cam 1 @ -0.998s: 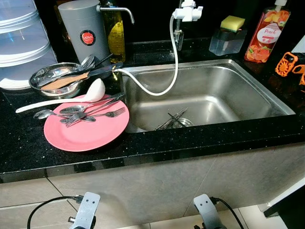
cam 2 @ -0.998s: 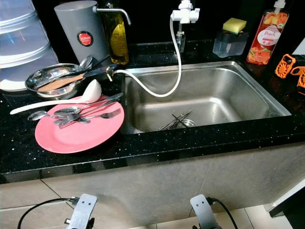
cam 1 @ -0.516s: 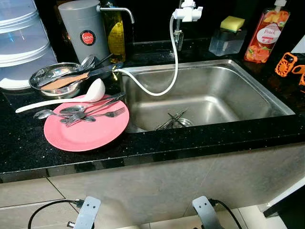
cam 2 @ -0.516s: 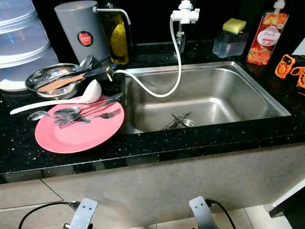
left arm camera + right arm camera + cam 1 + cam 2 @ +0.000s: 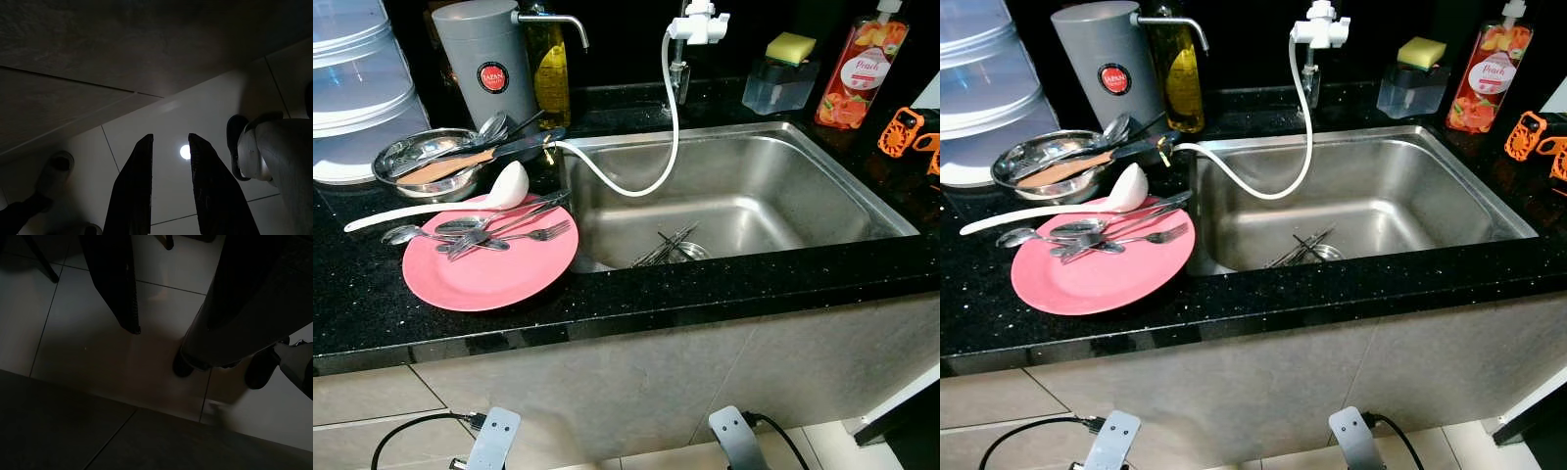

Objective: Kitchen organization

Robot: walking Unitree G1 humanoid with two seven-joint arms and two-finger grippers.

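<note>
head views: one pink plate point(image 5: 489, 269) and one steel bowl point(image 5: 421, 162) on the bench point(image 5: 724, 284); wrist views: left gripper point(image 5: 169, 142) fingers apart over floor tiles, right gripper's spread unclear.

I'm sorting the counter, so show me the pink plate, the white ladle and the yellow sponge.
pink plate point(image 5: 494, 279): left eye view, bare middle.
white ladle point(image 5: 512, 183): left eye view, bowl.
yellow sponge point(image 5: 790, 46): left eye view, top face.
</note>
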